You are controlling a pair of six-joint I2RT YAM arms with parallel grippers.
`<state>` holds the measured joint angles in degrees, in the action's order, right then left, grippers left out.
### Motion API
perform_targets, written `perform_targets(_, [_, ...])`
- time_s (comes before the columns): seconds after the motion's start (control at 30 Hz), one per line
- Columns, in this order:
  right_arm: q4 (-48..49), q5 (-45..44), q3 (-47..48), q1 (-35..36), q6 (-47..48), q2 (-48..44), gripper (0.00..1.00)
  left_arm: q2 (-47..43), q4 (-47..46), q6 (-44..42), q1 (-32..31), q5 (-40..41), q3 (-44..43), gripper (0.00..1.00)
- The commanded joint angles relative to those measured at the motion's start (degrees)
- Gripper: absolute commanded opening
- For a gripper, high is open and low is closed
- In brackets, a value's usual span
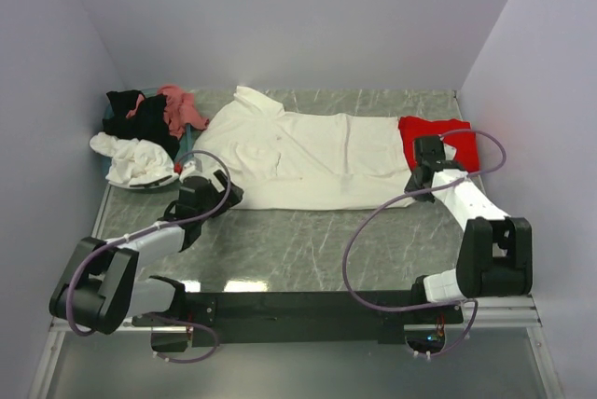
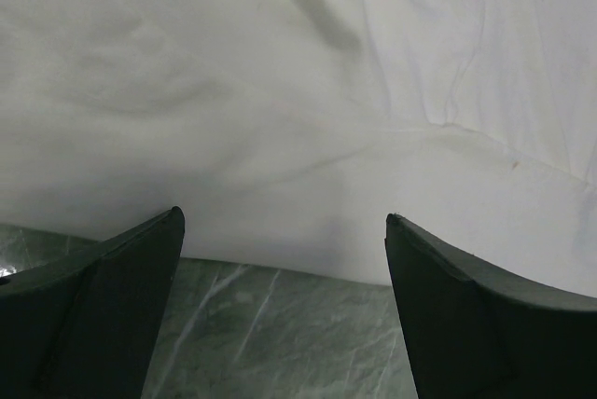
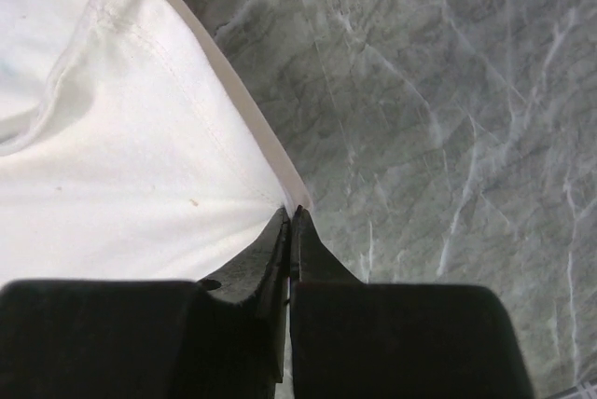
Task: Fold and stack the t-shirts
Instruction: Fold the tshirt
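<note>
1. Gray marble table sits between plain pale walls.
2. The right claw is pressed together. It pinches the bottom edge of the cream t-shirt, at the corner nearest the arms. Little creases in the cloth run toward the tips.
3. In the right wrist view, bare table lies just to the right of that pinch.
4. The left claw is spread wide and holds nothing. Its two dark fingers are over the table. The near edge of the cream t-shirt lies just in front of the tips.
5. The cream t-shirt is spread flat across the middle of the table. Its collar points to the left and its bottom edge is on the right. The left claw is at its near left side, and the right claw is at its near right end.
6. The red t-shirt lies just past the right claw, at the far right of the table. It touches the bottom end of the cream one.
7. In the far left corner is a messy pile: a black t-shirt, a pink t-shirt and a white t-shirt. The white one is nearest to the left claw.
</note>
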<state>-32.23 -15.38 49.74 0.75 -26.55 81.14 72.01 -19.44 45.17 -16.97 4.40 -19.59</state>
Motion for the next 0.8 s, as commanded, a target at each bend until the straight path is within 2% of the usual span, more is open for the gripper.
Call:
perform_targets(0.0, [-1.2,-1.0,-1.0,-0.4,-0.7,-3.2,0.00,-2.7,4.7,0.1,-0.3,0.1,-0.7,0.95])
perform_targets(0.2, [-1.6,-1.1,-1.8,-0.5,-1.1,-3.8,0.00,-5.7,6.9,-1.6,-1.1,1.2,-5.8,0.95])
perform_targets(0.37, [-2.3,-2.6,-2.2,-0.6,-2.0,-7.0,0.00,1.6,3.0,-1.2,-1.8,0.2,-9.2,0.95])
perform_targets(0.57, [-3.2,-3.9,-2.4,-0.5,-2.4,-8.5,0.00,13.1,1.1,-2.1,-7.1,2.5,-15.3,0.95])
perform_targets(0.67, [-3.2,-4.0,-2.7,-0.5,-2.6,-9.0,0.00,15.4,0.3,-0.8,-8.0,1.5,-14.4,0.94])
perform_targets(0.77, [-2.5,-2.9,-3.2,-0.5,-2.9,-9.5,0.00,13.7,1.9,0.4,-10.3,4.9,-10.7,0.94])
